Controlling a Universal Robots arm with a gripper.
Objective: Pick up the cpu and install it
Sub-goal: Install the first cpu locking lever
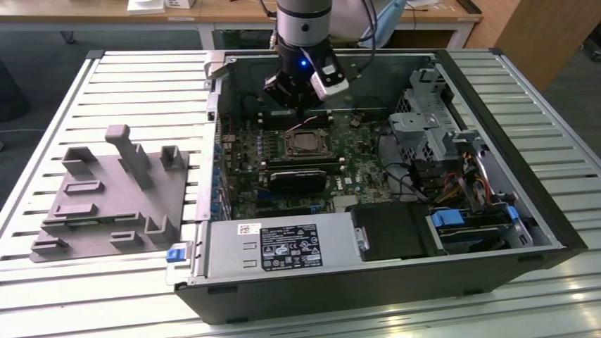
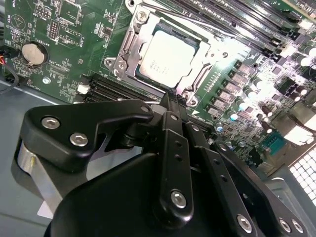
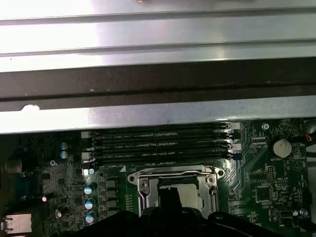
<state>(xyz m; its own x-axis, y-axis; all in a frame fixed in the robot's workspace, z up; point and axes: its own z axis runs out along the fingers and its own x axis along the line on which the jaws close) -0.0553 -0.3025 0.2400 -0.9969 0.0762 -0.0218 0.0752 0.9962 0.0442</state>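
So going from the exterior view's left: the grey tray (image 1: 112, 204) w/ its molded holders sits on the slatted table (image 1: 56, 91) just beside the open case (image 1: 376, 232), prob staged there so parts are w/in the arm's reach. No chip on it that I can see. Case lies on its side w/ the panel off, so the board (image 1: 281, 169) faces up and the arm can come straight down on it. Gripper (image 1: 302, 90) hangs over the far part of the board, just past the socket (image 1: 305, 143), near the RAM slots (image 3: 158, 143). In the second wrist view the fingers (image 2: 170, 106) look pressed together w/ nothing between them, so closed and empty afaict. The cpu (image 2: 168, 59) is already lying in the socket, inside the metal frame, apart from the fingers. It's a flat square w/ a pale silver-grey top, faint print on it, looks seated level.
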